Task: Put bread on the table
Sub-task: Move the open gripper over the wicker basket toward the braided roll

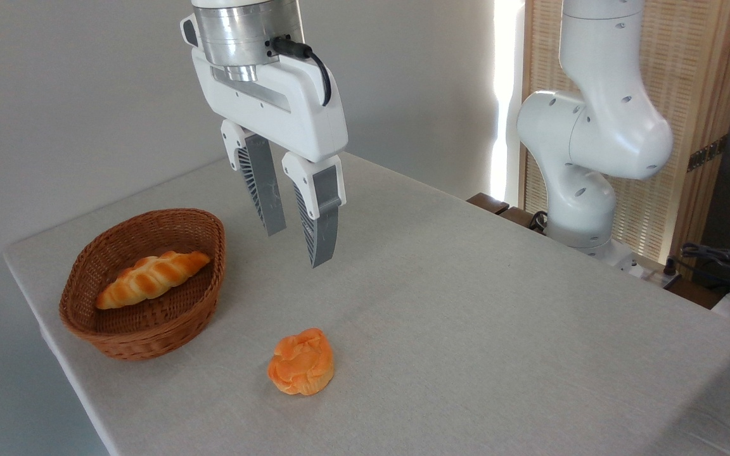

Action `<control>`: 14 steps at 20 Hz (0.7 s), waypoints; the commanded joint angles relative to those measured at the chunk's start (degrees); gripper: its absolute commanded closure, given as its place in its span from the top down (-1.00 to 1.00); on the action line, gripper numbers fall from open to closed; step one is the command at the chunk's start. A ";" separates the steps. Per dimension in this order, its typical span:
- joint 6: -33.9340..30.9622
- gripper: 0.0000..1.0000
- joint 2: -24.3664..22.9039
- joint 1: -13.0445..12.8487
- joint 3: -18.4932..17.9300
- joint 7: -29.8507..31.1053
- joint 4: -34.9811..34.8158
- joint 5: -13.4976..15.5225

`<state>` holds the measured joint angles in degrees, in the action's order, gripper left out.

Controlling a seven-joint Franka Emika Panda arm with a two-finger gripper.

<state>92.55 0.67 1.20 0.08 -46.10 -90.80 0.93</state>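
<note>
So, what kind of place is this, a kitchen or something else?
Probably a robot lab or test room, not a kitchen: a robot arm is fixed beside the cloth-covered table, loose cables lie at the right, and only a basket and breads are laid out.

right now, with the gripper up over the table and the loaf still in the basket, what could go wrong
1. The bread lies slanted inside the wicker basket; the open gripper may catch the rim or lift the basket along with it.
2. The round orange bun sits on the table near the basket, so it could be grabbed by mistake or knocked when the loaf is put down.
</note>
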 commanded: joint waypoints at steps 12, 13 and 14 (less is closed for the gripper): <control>-1.32 1.00 0.47 0.03 -0.17 -0.75 1.41 4.33; -1.06 1.00 0.47 0.03 0.09 -0.66 1.41 5.83; 0.16 1.00 0.64 0.03 0.44 -0.66 1.41 6.88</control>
<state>92.55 0.67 1.20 0.15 -46.11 -90.78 3.97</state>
